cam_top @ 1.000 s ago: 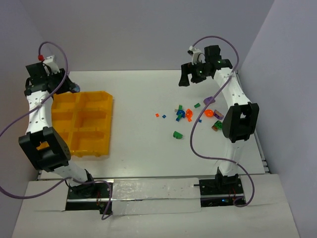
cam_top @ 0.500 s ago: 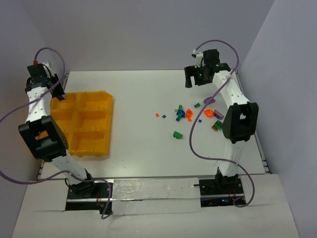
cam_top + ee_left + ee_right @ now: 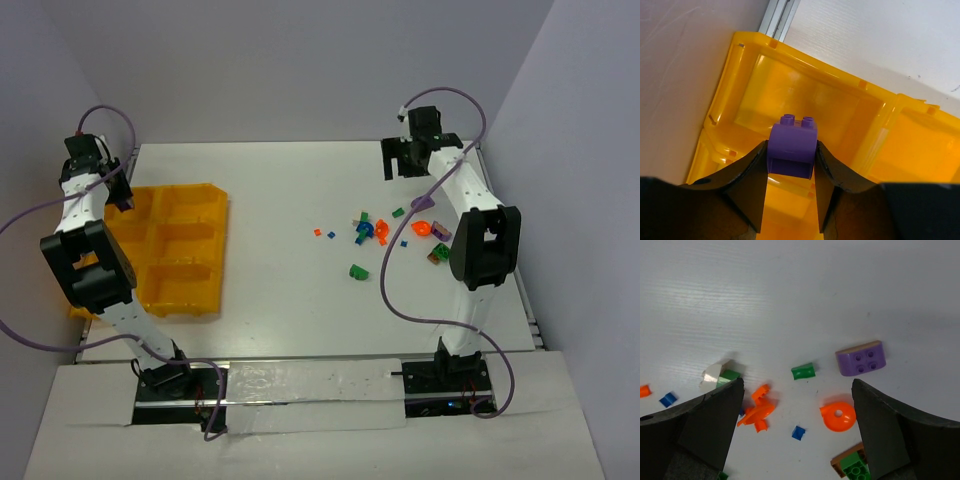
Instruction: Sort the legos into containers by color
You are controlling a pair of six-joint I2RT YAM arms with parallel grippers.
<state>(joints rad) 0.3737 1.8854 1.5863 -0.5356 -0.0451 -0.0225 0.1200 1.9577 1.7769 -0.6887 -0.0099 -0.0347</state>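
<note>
Purple two-stud plastic lego brick [image 3: 791, 144] sits clamped between the jaws of the left gripper [image 3: 790, 152], which has swung over the yellow-orange plastic organizer tray [image 3: 880, 107], a corner bin [image 3: 805, 97] directly beneath it, so a drop looks ready. Right gripper [image 3: 797, 385] has moved lower, wide open and empty, loose coloured legos [image 3: 838, 415] scattered below it

- The top view looks steeply down from above the near side, far enough to take in the whole table [image 3: 290, 190].
- The left wrist view looks closely down into the yellow tray [image 3: 720, 95], which lies at the overhead's left.
- The right wrist view looks closely down on the loose bricks [image 3: 860, 358], which lie at the overhead's right.
</note>
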